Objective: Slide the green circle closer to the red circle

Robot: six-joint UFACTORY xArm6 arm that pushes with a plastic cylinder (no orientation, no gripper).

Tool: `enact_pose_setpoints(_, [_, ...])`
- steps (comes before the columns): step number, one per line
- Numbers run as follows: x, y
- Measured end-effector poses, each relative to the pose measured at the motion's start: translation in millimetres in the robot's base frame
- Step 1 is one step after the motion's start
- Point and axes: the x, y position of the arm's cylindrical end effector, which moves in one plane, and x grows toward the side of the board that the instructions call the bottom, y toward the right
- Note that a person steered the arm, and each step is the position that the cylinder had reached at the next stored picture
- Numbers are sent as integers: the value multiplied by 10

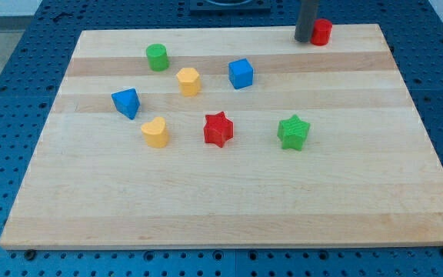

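The green circle (158,57) stands near the view's top left of the wooden board (229,208). The red circle (321,31) stands at the board's top edge, toward the right. My tip (304,39) is at the top edge, touching or almost touching the red circle's left side. The rod rises out of the view's top. The green circle is far to the left of my tip, with the blue cube between them and a little lower.
A blue cube (241,73), a yellow hexagon (189,81), a blue triangle (127,102), a yellow heart (155,132), a red star (218,128) and a green star (293,131) lie across the board's middle. A blue pegboard surrounds the board.
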Motion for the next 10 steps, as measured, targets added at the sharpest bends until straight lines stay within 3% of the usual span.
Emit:
enact_pose_setpoints(2, [-87,306])
enact_pose_setpoints(4, [47,34])
enact_pose_setpoints(5, [374,-613])
enact_pose_setpoints(10, [920,-3628])
